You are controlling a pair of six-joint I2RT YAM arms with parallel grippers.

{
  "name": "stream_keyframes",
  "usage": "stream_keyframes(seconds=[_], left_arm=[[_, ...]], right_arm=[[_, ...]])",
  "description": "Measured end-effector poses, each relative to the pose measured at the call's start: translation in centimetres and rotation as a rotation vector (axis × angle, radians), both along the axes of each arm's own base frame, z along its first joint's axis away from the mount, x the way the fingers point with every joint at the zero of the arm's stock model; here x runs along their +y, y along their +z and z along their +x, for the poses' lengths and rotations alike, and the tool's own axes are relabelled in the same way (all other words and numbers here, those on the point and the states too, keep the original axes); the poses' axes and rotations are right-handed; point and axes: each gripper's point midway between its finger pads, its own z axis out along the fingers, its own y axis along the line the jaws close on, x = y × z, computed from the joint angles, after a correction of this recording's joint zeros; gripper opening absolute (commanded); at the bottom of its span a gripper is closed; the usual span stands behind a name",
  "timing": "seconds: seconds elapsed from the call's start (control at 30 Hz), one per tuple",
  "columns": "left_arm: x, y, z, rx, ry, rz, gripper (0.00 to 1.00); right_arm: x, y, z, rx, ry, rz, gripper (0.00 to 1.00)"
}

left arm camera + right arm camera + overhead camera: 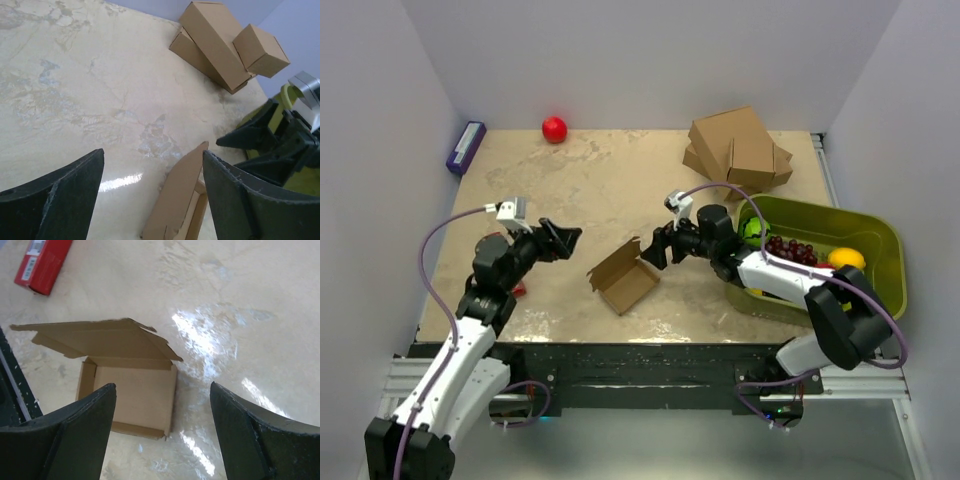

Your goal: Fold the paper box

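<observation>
Between the two arms, near the front edge of the surface (570,180), the left tool (570,238) and right tool (657,250) both stand spread wide and hold nothing, one on each side of the paper box (625,282). Its tray is formed and lies flat, with the lid flap raised on the side toward the left arm. Such thin card looks light, easily creased, and likely to slide on the glossy top. Pinching the lid's free edge while the other tool pins a tray wall seems safest.
</observation>
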Motion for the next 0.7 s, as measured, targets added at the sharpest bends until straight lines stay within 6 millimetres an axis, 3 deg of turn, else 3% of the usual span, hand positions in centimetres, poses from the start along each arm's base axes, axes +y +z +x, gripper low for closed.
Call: stream_keyframes(seconds=[0.13, 0.3, 0.4, 0.57, 0.7], left_arm=[[-0.4, -1.0, -2.2, 0.008, -0.051, -0.006, 0.78], [-1.9, -4.9, -4.9, 0.112, -0.154, -0.001, 0.77], [-2.9, -6.0, -6.3, 0.146, -0.202, 0.008, 0.77], [-3.9, -7.9, -7.1, 0.215, -0.239, 0.034, 0.75], [-3.6, -10.2, -7.5, 0.304, -0.213, 0.077, 0.69]], right_arm=[[1.5, 0.7, 0.4, -0.040, 0.079, 0.030, 0.78], [2.7, 0.9, 1.3, -0.071, 0.125, 0.042, 0.77], [3.2, 0.6, 1.5, -0.073, 0.142, 0.046, 0.77], [3.5, 0.2, 1.7, -0.069, 0.159, 0.049, 0.75], [3.7, -0.1, 1.6, -0.062, 0.171, 0.051, 0.74]])
